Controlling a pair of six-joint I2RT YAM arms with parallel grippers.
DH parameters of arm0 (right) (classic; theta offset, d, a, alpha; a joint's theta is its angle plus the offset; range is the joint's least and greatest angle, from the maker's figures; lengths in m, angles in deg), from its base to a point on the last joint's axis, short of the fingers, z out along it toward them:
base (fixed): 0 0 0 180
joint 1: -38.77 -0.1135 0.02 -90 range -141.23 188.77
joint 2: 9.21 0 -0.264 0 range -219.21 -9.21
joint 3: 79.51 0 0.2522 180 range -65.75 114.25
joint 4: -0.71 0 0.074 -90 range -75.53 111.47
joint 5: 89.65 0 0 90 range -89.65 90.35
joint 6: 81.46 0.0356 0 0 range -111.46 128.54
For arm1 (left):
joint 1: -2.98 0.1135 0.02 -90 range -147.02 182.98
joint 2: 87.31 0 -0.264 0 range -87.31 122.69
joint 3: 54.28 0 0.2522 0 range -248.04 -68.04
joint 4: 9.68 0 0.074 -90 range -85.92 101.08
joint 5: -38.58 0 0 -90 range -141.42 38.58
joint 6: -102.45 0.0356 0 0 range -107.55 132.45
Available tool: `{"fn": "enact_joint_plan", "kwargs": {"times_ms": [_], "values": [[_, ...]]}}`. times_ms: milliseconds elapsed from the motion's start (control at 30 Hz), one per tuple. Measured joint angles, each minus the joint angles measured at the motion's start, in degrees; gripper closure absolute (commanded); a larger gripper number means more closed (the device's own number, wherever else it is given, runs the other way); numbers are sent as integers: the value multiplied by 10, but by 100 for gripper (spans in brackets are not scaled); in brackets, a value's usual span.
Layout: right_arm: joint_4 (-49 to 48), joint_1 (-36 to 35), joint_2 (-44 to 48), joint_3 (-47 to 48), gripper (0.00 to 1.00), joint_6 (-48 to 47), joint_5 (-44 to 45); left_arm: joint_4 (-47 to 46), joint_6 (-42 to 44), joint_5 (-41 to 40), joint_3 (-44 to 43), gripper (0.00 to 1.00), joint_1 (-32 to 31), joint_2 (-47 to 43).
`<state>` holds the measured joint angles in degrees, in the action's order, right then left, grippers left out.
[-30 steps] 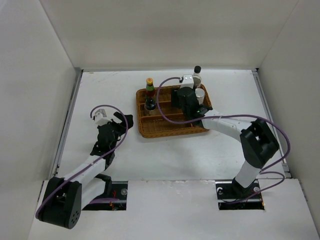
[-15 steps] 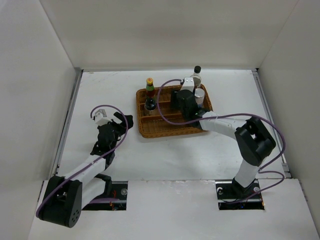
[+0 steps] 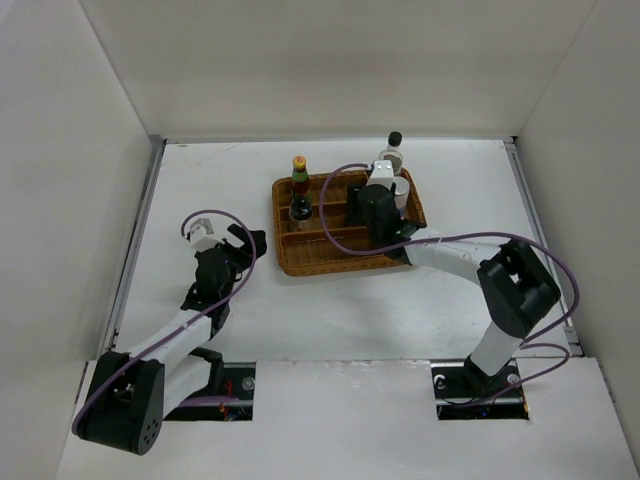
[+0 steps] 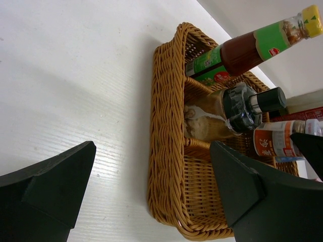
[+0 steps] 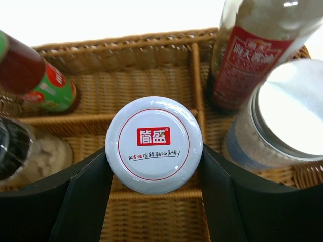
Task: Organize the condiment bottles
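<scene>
The short round jar with a white printed lid (image 5: 154, 144) is clamped in the partly spread right gripper (image 5: 154, 154), over a middle compartment of the brown wicker divided tray (image 5: 116, 48). It should be lowered straight, kept off the divider and the bigger silver-lidded jar (image 5: 285, 116), and released only once seated. The left gripper (image 4: 151, 151) is spread wide and empty beside the tray.

A wicker tray (image 4: 164, 166) fills the centre and right of the frame, holding a yellow-capped bottle (image 4: 252, 48) at upper right and a black-capped bottle (image 4: 237, 108) just below. Black fingers (image 4: 55, 181) stand wide apart in the lower corners.
</scene>
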<state>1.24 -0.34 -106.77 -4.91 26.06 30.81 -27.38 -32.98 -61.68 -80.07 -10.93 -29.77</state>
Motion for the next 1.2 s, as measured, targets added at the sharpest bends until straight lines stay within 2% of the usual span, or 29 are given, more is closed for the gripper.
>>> {"fn": "enact_joint_plan", "kwargs": {"times_ms": [400, 500, 767, 800, 933, 1067, 1200], "values": [[24, 0, -23, 0, 45, -1, -6, 0, 0, 0, 0, 0, 0, -21], [22, 0, -43, 0, 38, 0, -9, 0, 0, 0, 0, 0, 0, -21], [16, -1, -33, 3, 5, 1, -9, 0, 0, 0, 1, 0, 0, -20], [17, -2, -24, 3, 0, 0, -9, 0, 0, -1, 1, 0, 0, -19], [18, -14, 47, 3, 0, -9, -9, 3, 0, 0, 1, 0, 0, -12], [3, -25, 158, -7, 0, -14, -6, 17, 0, -1, 1, 0, 0, -12], [-52, 12, 287, -76, 0, -11, 6, 33, 0, 0, 0, 0, 4, -11]]}}
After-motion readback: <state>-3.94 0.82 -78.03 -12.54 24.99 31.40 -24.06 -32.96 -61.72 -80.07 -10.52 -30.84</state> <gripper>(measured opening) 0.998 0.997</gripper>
